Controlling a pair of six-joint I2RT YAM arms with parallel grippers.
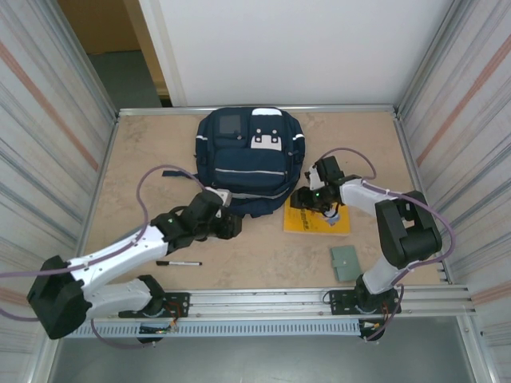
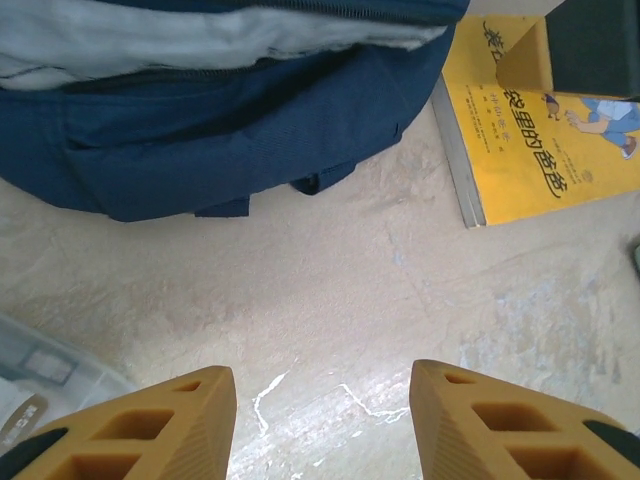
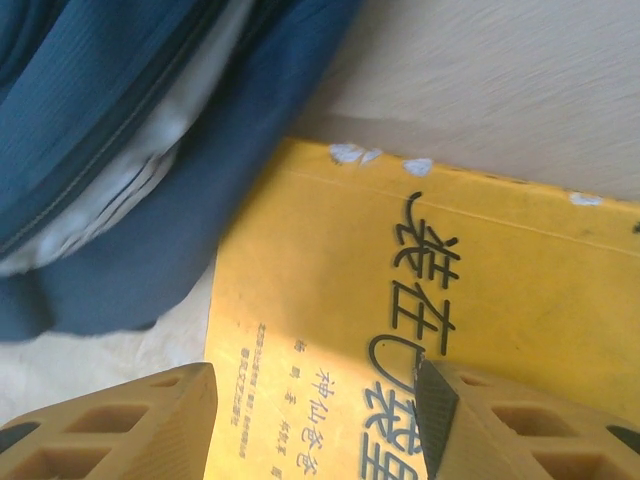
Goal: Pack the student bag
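The student bag (image 1: 250, 159), navy with pale stripes, lies flat at the back middle of the table. Its near edge shows in the left wrist view (image 2: 220, 120) and the right wrist view (image 3: 120, 120). A yellow book (image 1: 317, 217) lies just right of the bag's near corner. My left gripper (image 1: 231, 226) hovers low by the bag's near-left edge, open (image 2: 322, 400), with bare table between its fingers. My right gripper (image 1: 307, 199) is down at the book's corner beside the bag. Its jaws (image 3: 318, 380) stand open over the book's cover (image 3: 330, 280), one finger off the book's edge, the other on the cover.
A black pen (image 1: 177, 262) lies near the front left, beside my left arm. A small grey-green notebook (image 1: 346, 262) lies at the front right. Ribbed metal walls (image 1: 48, 144) close in both sides, and a rail (image 1: 263, 299) runs along the near edge.
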